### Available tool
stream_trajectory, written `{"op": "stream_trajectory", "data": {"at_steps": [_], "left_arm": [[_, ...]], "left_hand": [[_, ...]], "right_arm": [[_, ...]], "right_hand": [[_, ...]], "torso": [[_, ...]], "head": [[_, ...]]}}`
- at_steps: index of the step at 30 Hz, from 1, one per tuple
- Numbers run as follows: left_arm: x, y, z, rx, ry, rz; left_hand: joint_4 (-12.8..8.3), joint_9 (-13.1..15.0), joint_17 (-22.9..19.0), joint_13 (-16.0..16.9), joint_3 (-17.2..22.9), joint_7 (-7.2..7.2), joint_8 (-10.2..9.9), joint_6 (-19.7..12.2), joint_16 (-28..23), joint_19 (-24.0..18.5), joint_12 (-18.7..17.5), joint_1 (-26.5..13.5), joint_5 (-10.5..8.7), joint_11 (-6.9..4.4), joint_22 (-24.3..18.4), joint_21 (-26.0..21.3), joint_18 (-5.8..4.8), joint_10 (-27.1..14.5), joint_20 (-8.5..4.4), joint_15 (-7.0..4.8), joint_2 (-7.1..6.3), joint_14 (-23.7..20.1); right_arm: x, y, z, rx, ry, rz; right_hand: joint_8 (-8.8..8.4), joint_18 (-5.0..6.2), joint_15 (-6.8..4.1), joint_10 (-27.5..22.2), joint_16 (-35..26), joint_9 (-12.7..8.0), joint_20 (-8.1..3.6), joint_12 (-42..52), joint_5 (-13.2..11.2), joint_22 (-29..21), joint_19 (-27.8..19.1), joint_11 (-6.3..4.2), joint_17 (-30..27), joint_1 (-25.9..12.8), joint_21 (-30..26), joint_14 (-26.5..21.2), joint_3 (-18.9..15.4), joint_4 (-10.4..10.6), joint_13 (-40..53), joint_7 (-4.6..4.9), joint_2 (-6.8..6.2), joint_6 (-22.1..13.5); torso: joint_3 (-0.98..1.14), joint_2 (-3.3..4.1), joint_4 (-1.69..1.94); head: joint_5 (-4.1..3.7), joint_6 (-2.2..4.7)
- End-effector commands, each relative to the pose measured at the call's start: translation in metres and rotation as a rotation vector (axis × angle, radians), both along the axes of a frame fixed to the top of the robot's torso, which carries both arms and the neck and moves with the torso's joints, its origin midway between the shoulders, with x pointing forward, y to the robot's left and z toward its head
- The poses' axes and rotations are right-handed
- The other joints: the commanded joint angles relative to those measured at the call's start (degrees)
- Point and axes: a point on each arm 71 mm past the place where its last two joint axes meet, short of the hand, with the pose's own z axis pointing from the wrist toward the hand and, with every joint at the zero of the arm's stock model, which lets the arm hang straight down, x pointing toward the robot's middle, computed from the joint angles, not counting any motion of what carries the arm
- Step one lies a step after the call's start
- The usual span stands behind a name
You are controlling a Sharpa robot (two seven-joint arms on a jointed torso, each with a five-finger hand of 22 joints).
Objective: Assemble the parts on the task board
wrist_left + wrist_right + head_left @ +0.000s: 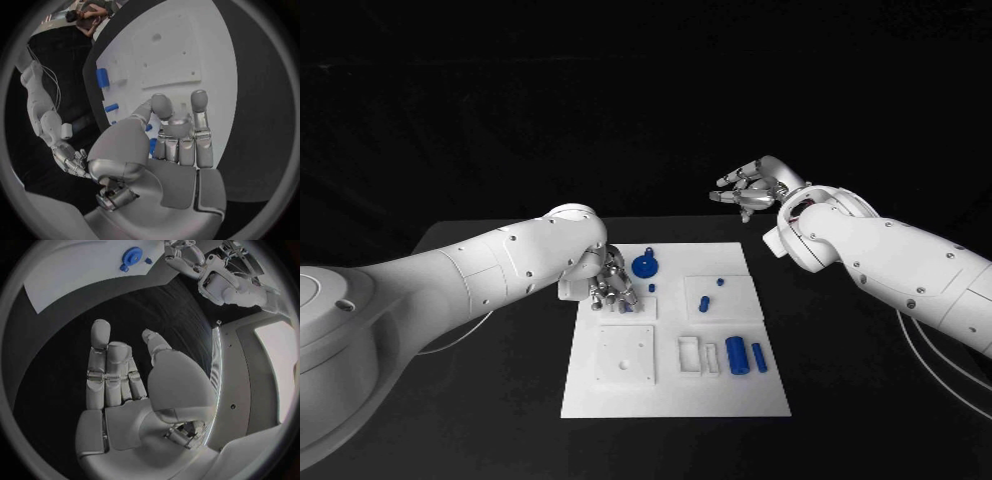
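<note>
The white task board [672, 385] lies in the middle of the black table. At its far left stands a round blue disc [646, 266] with a small blue peg [652, 288] beside it. My left hand [609, 287] hovers over that far left corner, fingers pointing down next to the disc, a small blue piece between them. Slivers of blue [152, 145] show between its thumb and fingers. My right hand [753, 190] is raised beyond the board's far right corner, fingers spread and empty. The right wrist view has the disc [132, 256] and my left hand [187, 260].
Two small blue pieces [705, 302] sit on a raised square at the board's right. A blue cylinder [736, 352] and a thinner blue pin [759, 357] lie near the right front, beside white slots [689, 355]. A white square plate [627, 353] with holes sits at the left front.
</note>
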Motion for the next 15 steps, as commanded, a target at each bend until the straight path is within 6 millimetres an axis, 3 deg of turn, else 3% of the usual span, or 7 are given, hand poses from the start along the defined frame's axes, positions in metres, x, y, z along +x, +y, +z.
{"op": "stream_trajectory", "data": {"at_steps": [1,2,6,9,15], "left_arm": [[0.0010,0.0019,-0.0016,0.000,-0.024,0.025],[0.0011,0.0022,-0.0016,-0.001,-0.026,0.027],[0.0015,0.0032,-0.0012,-0.009,-0.036,0.033],[0.0017,0.0039,-0.0010,-0.015,-0.043,0.036],[0.0025,0.0059,-0.0002,-0.027,-0.062,0.050]], "left_hand": [[0.9,-2.0,-0.1,0.1,-1.3,-6.41,-1.5,7.1,-0.4,0.0,-0.4,-1.0,-1.48,-1.77,1.0,-0.3,-0.88,1.0,-0.40,0.02,-1.80,-0.4],[1.5,-4.0,-0.1,0.2,-1.8,-6.39,-1.5,7.3,-0.5,0.0,-0.6,-0.7,-1.80,-1.73,1.0,-0.4,-1.00,1.0,-0.48,0.01,-2.12,-0.4],[3.0,-5.3,-1.1,0.4,-3.0,-6.24,-1.4,7.2,-1.2,-0.1,-1.1,-1.0,-5.39,-1.67,1.0,-0.7,-1.20,0.9,-0.67,0.01,-3.74,-0.8],[5.1,-5.8,-1.6,1.1,-2.5,-6.21,-1.4,7.3,-1.6,-0.1,-1.8,-0.4,-6.27,-1.59,1.1,-1.0,-1.49,0.9,-0.88,-0.05,-5.64,-1.0],[7.1,-5.8,-2.3,1.7,-1.4,-6.13,-1.4,7.1,-2.0,0.0,-2.5,-0.1,-7.57,-1.52,1.1,-1.4,-1.65,0.8,-1.03,-0.06,-7.46,-1.2]], "right_arm": [[-0.0005,0.0010,-0.0002,-0.004,0.000,0.015],[-0.0005,0.0009,-0.0003,-0.004,0.000,0.014],[-0.0007,0.0002,-0.0009,-0.004,0.000,0.013],[-0.0009,-0.0001,-0.0013,-0.005,0.001,0.012],[-0.0011,-0.0008,-0.0021,-0.005,0.003,0.011]], "right_hand": [[-0.17,0.87,0.03,-0.3,-0.4,0.0,0.10,0.2,0.2,0.0,2.0,-0.16,-0.1,-0.6,-0.2,-0.4,0.1,0.0,-0.1,-0.13,0.05,-0.3],[-0.17,0.87,0.04,-0.3,-0.4,0.0,0.11,0.2,0.3,0.0,2.0,-0.14,-0.1,-0.6,-0.2,-0.4,0.0,0.0,-0.1,-0.11,0.02,-0.6],[-0.18,0.87,0.05,-0.3,-0.4,0.0,0.11,0.2,0.3,0.0,2.0,-0.14,-0.1,-0.6,-0.2,-0.4,0.0,0.0,-0.1,-0.10,0.00,-0.7],[-0.18,0.87,0.05,-0.3,-0.4,0.0,0.11,0.2,0.3,0.0,2.0,-0.14,-0.1,-0.6,-0.2,-0.4,0.0,0.0,-0.1,-0.09,-0.01,-0.8],[-0.19,0.88,0.06,-0.3,-0.4,0.0,0.13,0.2,0.3,0.0,2.0,-0.11,-0.1,-0.5,-0.3,-0.4,-0.1,0.0,-0.1,-0.07,-0.03,-1.1]], "torso": [[-0.07,0.00,0.01],[-0.08,-0.01,0.03],[-0.07,0.00,0.01],[-0.04,0.03,0.01],[-0.06,0.02,0.01]], "head": [[0.01,0.01],[0.00,0.03],[0.02,0.12],[0.07,0.16],[0.09,0.23]]}}
